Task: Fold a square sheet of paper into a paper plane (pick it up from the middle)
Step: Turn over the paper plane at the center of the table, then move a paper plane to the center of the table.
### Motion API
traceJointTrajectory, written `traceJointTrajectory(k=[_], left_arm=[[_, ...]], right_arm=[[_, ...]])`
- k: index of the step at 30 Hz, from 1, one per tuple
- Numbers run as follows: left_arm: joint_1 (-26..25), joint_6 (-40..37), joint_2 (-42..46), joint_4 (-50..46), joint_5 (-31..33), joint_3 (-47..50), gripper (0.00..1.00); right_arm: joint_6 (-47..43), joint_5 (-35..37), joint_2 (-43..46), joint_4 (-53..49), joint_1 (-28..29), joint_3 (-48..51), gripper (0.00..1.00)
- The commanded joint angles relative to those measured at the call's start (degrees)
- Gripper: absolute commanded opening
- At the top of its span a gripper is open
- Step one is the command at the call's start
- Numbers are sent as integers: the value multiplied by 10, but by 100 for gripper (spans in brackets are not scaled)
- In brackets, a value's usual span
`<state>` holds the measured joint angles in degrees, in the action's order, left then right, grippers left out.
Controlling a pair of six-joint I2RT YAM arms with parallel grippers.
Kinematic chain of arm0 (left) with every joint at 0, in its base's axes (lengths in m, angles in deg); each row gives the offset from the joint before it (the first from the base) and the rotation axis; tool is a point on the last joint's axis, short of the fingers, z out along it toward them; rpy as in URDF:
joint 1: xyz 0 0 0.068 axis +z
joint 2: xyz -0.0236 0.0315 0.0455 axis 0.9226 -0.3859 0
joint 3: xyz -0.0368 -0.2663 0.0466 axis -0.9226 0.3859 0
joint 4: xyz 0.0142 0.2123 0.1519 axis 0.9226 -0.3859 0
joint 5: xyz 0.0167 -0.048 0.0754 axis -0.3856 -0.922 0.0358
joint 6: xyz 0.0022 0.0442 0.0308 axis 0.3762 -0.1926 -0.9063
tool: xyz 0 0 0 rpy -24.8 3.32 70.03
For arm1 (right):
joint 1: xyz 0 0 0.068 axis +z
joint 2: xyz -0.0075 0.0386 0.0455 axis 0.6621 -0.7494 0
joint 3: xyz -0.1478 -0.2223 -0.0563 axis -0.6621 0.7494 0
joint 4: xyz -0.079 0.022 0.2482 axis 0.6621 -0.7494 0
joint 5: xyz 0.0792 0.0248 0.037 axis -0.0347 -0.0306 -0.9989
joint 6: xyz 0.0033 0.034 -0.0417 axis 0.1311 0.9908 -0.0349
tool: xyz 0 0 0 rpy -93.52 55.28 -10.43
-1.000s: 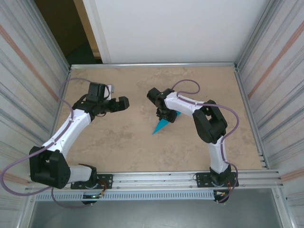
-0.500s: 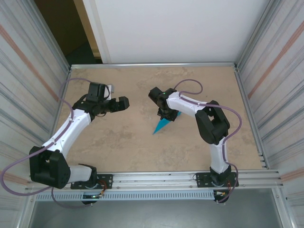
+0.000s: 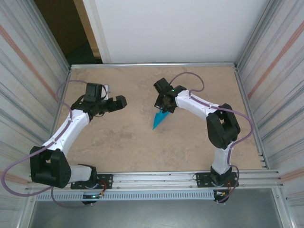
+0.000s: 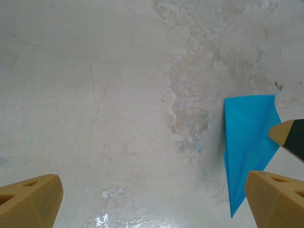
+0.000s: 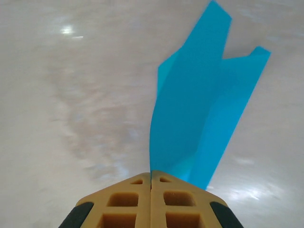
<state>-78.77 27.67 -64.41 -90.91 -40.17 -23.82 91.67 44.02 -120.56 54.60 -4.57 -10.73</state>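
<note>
Swinging its elbow outward, the right arm has carried the right gripper a little toward the far side of the table; the paper plane has gone with it, its pointed end now lying slightly farther from the arm bases than a second ago. Over the same second the right fingers have come together; in the right wrist view they are pressed flat against each other with the blue paper pinched between their tips, and the sheet fans away from them in two folded layers. The left gripper has barely shifted; its fingers stand spread wide, holding nothing, well to the left of the plane on the top view.

From the left wrist camera the plane sits at the right edge of the picture, wide end up and point down, with the tip of a right finger at its side. Whether it is lifted clear of the table or dragging on it, I cannot tell.

As a judgement: the paper already has a narrow dart shape with a centre crease, so folding looks nearly done; this fresh pinch probably means the plane can now be lifted or moved, or given one last crease; thin paper held at one spot may sag or slip, so a slow move seems wise.
</note>
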Motion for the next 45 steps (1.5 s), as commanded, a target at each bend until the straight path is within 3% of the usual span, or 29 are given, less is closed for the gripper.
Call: traceJointTrajectory(k=[1, 5, 11, 17, 27, 34, 38, 45], left_arm=[[21, 39, -4, 27, -25, 18, 99], [35, 70, -4, 51, -35, 39, 98], [35, 101, -14, 107, -77, 75, 95], [20, 133, -39, 164, -114, 111, 93], [-55, 149, -113, 161, -83, 105, 82], [-83, 169, -153, 214, -111, 108, 76], [-104, 171, -192, 227, -136, 73, 70], [-122, 201, -265, 200, -141, 0, 44]], right_arm=[[-96, -147, 14, 124, -7, 15, 0], [-129, -235, 0, 197, -9, 25, 0], [-100, -329, -30, 304, -29, 82, 0], [-116, -352, -46, 356, -41, 132, 1], [-127, -381, -44, 411, -83, 214, 5], [-130, -379, -41, 413, -100, 235, 8], [-132, -384, -42, 416, -102, 238, 8], [-131, -384, -44, 418, -103, 241, 7]])
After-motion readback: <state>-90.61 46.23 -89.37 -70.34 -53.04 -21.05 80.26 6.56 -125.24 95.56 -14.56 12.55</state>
